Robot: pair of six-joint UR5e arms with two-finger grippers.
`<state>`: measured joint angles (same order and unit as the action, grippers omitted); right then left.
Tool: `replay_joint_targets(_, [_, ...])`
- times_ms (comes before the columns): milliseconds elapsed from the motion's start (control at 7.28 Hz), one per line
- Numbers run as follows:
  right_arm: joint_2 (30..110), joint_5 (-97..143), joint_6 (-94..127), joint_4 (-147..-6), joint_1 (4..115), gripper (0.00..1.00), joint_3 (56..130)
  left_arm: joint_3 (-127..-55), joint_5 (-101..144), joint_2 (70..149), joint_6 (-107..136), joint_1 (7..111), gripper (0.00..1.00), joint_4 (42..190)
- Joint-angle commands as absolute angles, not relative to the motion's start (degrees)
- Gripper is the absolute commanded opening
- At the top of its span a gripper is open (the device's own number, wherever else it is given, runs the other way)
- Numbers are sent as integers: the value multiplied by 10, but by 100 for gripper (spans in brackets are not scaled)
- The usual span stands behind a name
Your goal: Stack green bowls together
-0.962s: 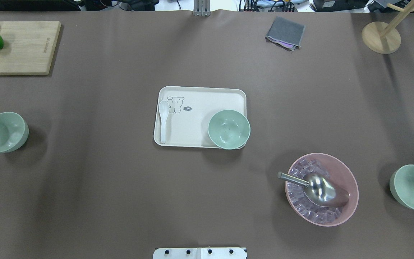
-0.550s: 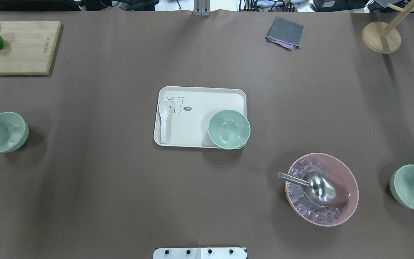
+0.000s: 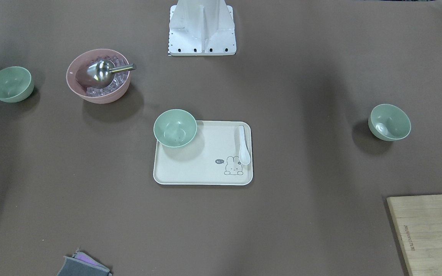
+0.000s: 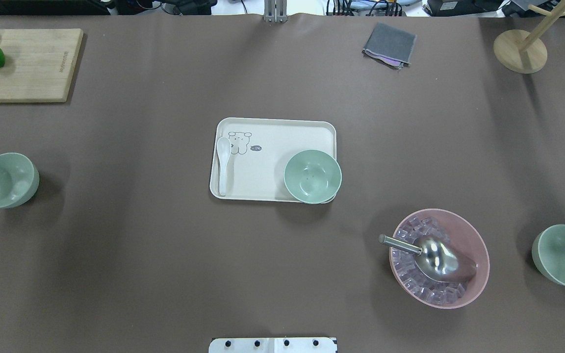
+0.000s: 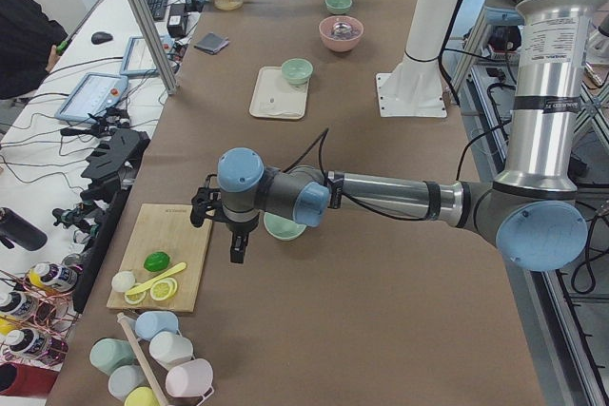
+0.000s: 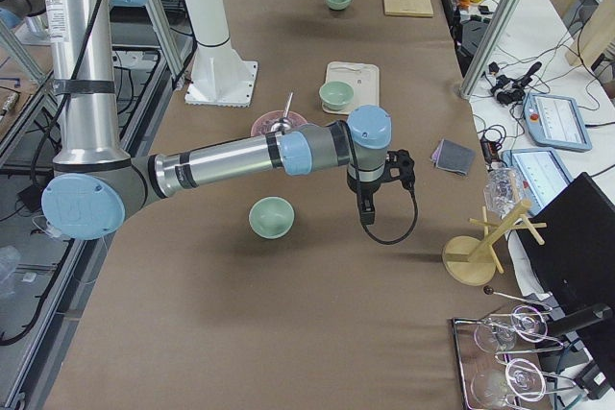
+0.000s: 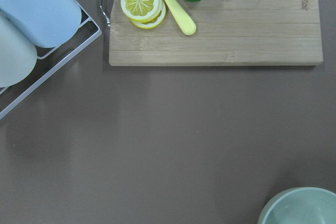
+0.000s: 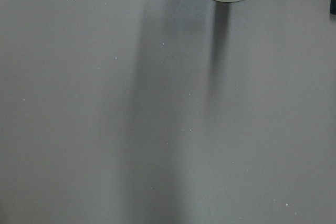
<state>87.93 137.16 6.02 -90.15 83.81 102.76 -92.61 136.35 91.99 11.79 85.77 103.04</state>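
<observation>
Nothing moved, left gripper [image 5: 237, 252] near green bowl [image 5: 284, 230] (3 unstacked)

Brown table [image 4: 140, 245]: tray [image 4: 268, 147] at centre; green bowl [image 4: 5, 180] at left edge, green bowl [image 4: 564, 255] at right edge; pink bowl [image 4: 474, 238] near latter; cutting board [image 4: 32, 68] in far-left corner; grey cloth [image 4: 390, 43] by far edge.

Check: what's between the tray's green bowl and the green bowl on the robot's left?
Overhead view: the white spoon lying on the tray, then bare table up to the left green bowl.
</observation>
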Motion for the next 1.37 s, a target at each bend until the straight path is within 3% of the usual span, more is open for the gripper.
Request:
replay_joint_targets(0, [871, 1369, 85, -861, 814, 100, 1001, -912, 1397, 926, 135, 837, 98, 1064])
replay_joint_targets(550, [864, 1436, 149, -858, 804, 100, 996, -862, 1411, 940, 169, 792, 98, 1098])
replay_joint_targets(825, [865, 1433, 154, -814, 790, 100, 983, -798, 1404, 936, 172, 755, 98, 1187])
replay_joint_targets(1237, [863, 1434, 155, -813, 789, 100, 982, -795, 1405, 926, 253, 698, 98, 1242])
